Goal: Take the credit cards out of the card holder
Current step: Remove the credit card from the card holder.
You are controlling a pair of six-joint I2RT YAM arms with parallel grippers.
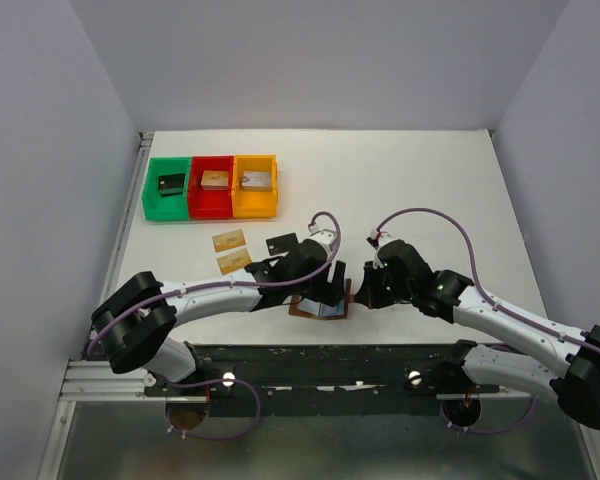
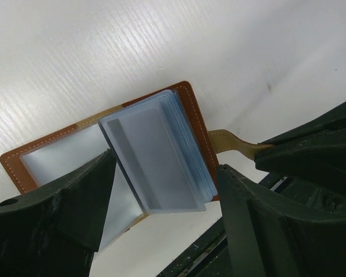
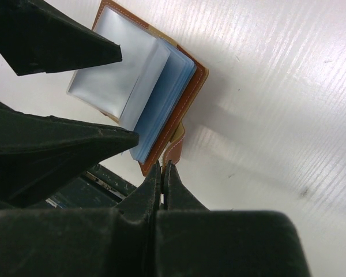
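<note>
The brown leather card holder (image 1: 302, 308) lies open on the table between both arms, near the front edge. Its pale blue pockets (image 2: 155, 158) fan upward; whether cards sit inside them I cannot tell. My left gripper (image 2: 164, 173) hangs open just above, one finger on each side of the raised pockets. My right gripper (image 3: 162, 167) is shut on the holder's snap tab (image 3: 177, 145), pinning it at the right side. Two tan-gold credit cards (image 1: 229, 241) (image 1: 234, 261) lie flat on the table to the left of the holder.
Green (image 1: 167, 187), red (image 1: 212, 185) and orange (image 1: 255, 184) bins stand in a row at the back left, each with a bank card inside. The dark base rail (image 1: 330, 355) runs just in front of the holder. White walls enclose the table.
</note>
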